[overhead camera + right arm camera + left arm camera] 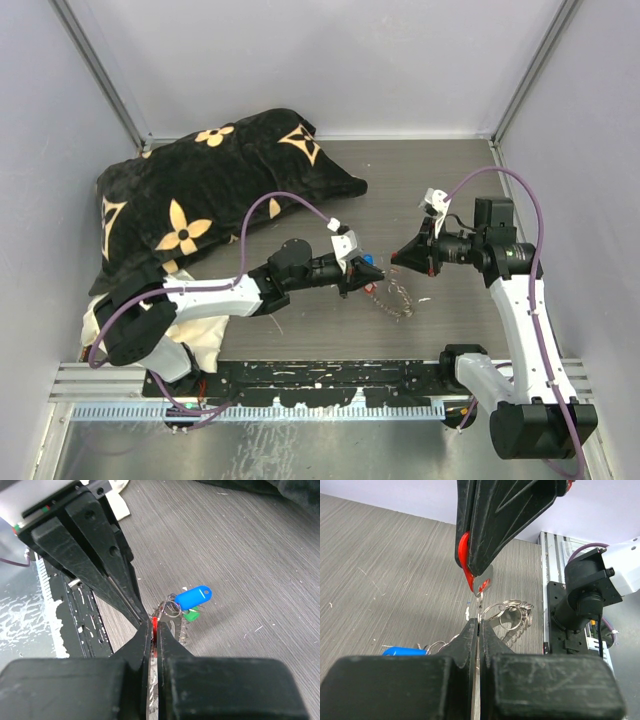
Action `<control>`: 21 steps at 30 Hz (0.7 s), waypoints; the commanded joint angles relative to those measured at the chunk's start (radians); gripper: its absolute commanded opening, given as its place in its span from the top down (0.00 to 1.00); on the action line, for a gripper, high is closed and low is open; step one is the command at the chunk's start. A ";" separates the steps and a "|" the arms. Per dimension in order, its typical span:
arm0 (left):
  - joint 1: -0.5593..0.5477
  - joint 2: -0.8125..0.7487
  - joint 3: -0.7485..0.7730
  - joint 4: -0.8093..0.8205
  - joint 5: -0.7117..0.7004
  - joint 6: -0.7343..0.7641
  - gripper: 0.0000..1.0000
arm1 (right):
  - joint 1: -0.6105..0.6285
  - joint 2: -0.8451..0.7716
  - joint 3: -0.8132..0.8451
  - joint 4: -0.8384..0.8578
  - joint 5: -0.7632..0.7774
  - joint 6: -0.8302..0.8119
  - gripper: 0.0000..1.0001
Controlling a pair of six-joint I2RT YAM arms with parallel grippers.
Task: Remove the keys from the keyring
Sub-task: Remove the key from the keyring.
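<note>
In the middle of the top view, above the bench (pixel 420 170), the two tools meet tip to tip. The left tool (pixel 477 626) is clamped fully shut on a thin wire loop of the keyring (pixel 512 614). The right tool (pixel 154 628) is pinched shut on a red-headed key (pixel 464 562). The coil trails just below the tips, with a blue-headed key (pixel 193 597) and a green one (pixel 190 615) bunched beside it.

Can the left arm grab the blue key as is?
Probably not yet. The left gripper is shut on the keyring, opposite the right gripper, which holds the red key. The blue key is right beside it, unblocked.
</note>
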 commanded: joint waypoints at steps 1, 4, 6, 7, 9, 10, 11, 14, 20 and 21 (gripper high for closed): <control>0.005 0.015 -0.001 0.109 -0.007 -0.007 0.99 | -0.006 -0.012 0.069 0.004 -0.066 -0.010 0.99; 0.005 0.023 0.000 0.113 -0.017 -0.008 0.96 | -0.006 -0.010 0.071 0.000 -0.077 -0.014 0.99; 0.005 0.024 0.002 0.113 -0.022 -0.008 0.88 | -0.006 -0.010 0.069 0.000 -0.077 -0.016 0.99; 0.005 0.025 0.004 0.111 -0.023 -0.008 0.85 | -0.006 -0.009 0.070 0.000 -0.078 -0.016 0.99; 0.005 0.022 0.005 0.105 -0.025 -0.008 0.77 | -0.006 -0.009 0.070 -0.001 -0.078 -0.017 0.99; 0.006 0.019 0.004 0.103 -0.026 -0.006 0.75 | -0.006 -0.009 0.069 -0.001 -0.077 -0.019 0.99; 0.007 0.015 0.002 0.101 -0.025 -0.003 0.72 | -0.006 -0.009 0.069 -0.001 -0.077 -0.018 0.99; 0.007 -0.008 -0.010 0.093 -0.026 0.010 0.65 | -0.006 -0.009 0.069 -0.002 -0.074 -0.021 0.99; 0.008 -0.065 0.000 0.024 -0.006 0.082 0.62 | -0.006 -0.010 0.065 -0.003 -0.070 -0.025 0.99; 0.008 -0.072 0.006 0.007 -0.001 0.097 0.62 | -0.006 -0.010 0.066 -0.003 -0.071 -0.025 0.99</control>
